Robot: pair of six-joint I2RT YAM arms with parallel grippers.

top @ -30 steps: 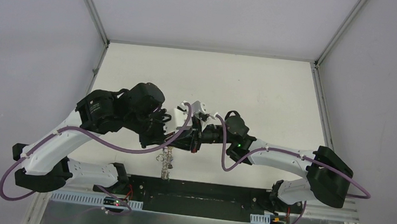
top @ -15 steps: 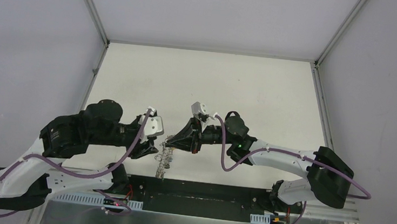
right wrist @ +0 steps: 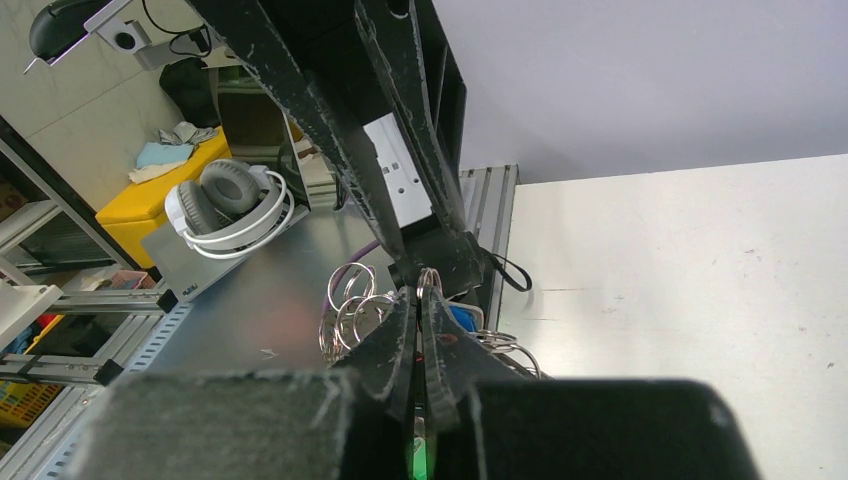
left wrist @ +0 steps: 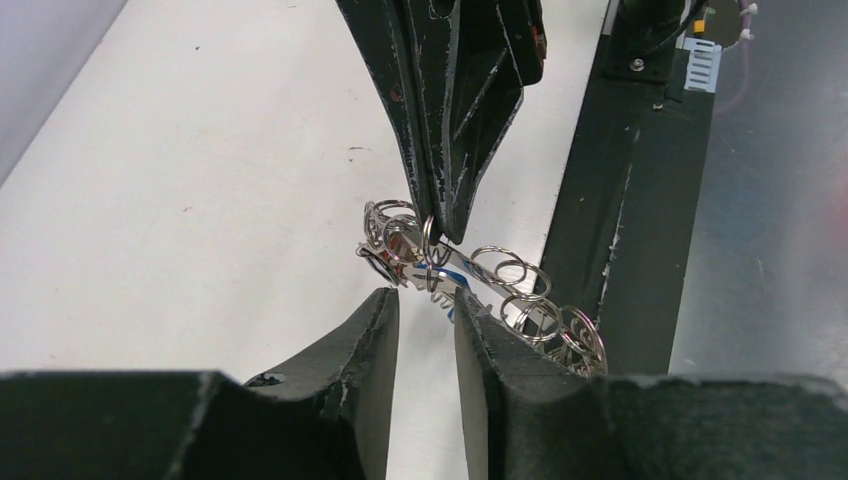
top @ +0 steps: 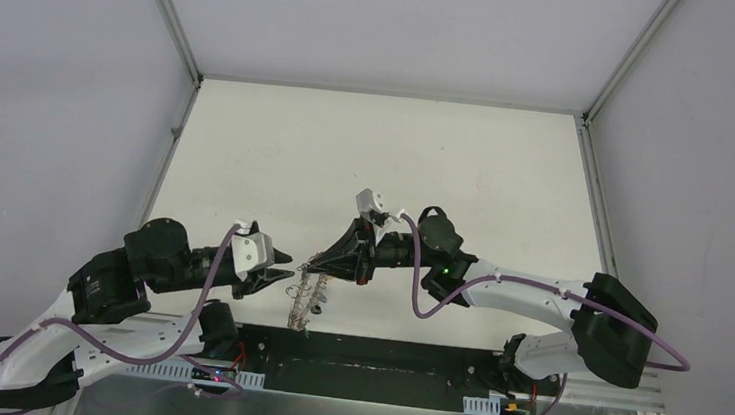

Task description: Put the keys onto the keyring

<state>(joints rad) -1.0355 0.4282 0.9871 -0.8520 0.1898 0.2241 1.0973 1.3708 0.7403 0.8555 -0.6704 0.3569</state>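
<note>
Though a blue key hangs on the keyring the right claw squeezes, the left claw is apart, empty.

Left arm folded low, left gripper fingers slightly parted; right arm reaching leftward, right gripper pinched closed (on the keyring).

white table, black base plate along its near edge.

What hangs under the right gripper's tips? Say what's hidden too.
The keyring, pinched in the right gripper, dangles over the table; a blue-and-white piece shows among its loops. The right gripper's tips cover part of it.
</note>
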